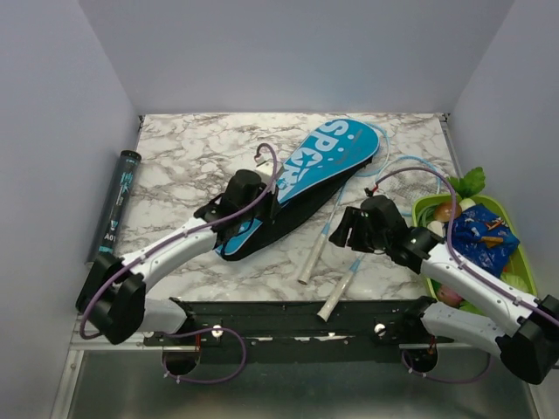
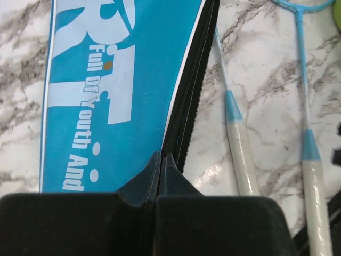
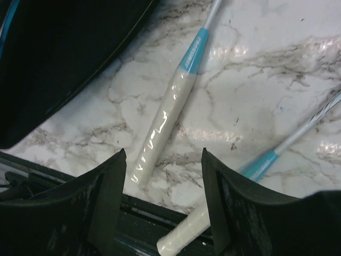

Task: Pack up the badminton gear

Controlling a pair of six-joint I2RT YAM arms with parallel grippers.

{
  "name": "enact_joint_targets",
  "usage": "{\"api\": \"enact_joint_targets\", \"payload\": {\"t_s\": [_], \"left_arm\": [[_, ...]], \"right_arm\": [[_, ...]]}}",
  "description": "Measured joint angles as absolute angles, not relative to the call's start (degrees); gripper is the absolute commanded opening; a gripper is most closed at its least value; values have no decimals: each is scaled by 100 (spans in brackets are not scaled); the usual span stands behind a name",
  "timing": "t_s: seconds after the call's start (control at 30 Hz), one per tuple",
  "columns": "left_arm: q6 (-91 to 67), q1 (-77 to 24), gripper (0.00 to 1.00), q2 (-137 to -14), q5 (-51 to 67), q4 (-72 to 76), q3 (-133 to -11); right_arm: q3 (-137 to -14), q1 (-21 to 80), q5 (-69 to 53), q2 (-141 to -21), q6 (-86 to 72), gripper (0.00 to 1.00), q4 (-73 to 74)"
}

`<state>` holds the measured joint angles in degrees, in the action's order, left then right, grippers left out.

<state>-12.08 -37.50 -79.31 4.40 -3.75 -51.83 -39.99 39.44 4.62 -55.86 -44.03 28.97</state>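
Note:
The cyan bag (image 1: pixel 325 159), lettered "SPORT" and black-edged, lies diagonally on the marble table; its near end looks black and opened. My left gripper (image 1: pixel 249 196) sits over the bag's near half. In the left wrist view the gripper (image 2: pixel 161 158) is shut at the bag's (image 2: pixel 106 96) black zipper edge. Two light-blue rackets lie right of the bag, white handles toward me: one handle (image 1: pixel 310 260) (image 3: pixel 160 133), the other (image 1: pixel 339 295) (image 3: pixel 189 237). My right gripper (image 1: pixel 349 229) (image 3: pixel 163 154) is open and empty above the two handles.
A green tray (image 1: pixel 522 255) of toy vegetables and a blue packet (image 1: pixel 482 236) stands at the right edge, beside my right arm. A black tube (image 1: pixel 118 202) lies along the left edge. A black rail (image 1: pixel 279 316) runs along the front; one handle overhangs it.

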Motion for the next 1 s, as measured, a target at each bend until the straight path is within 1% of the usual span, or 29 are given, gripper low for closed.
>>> {"api": "enact_joint_targets", "payload": {"t_s": [0.27,0.43,0.57,0.73,0.83,1.0], "left_arm": [[-2860,-3723,0,-6147,320,-272,-3712],[-3562,-3721,0,-5712,106,-19,-3194],[-3874,-3614,0,-5712,-110,390,-3011],[-4211,-2943,0,-6198,-49,1208,-2980],[-4344,-2580,0,-6528,-43,1623,-2985],[-4582,-2329,0,-6831,5,2097,-2987]], "right_arm": [[-4462,3022,327,-6672,-4040,65,2510],[-5127,2644,379,-7804,-3804,64,2475],[-5900,2591,526,-8814,-3719,63,2495],[-6938,2571,744,-9996,-3656,61,2674],[-7356,2541,860,-10447,-3638,60,2858],[-7666,2539,1044,-10748,-3636,60,3194]]}}
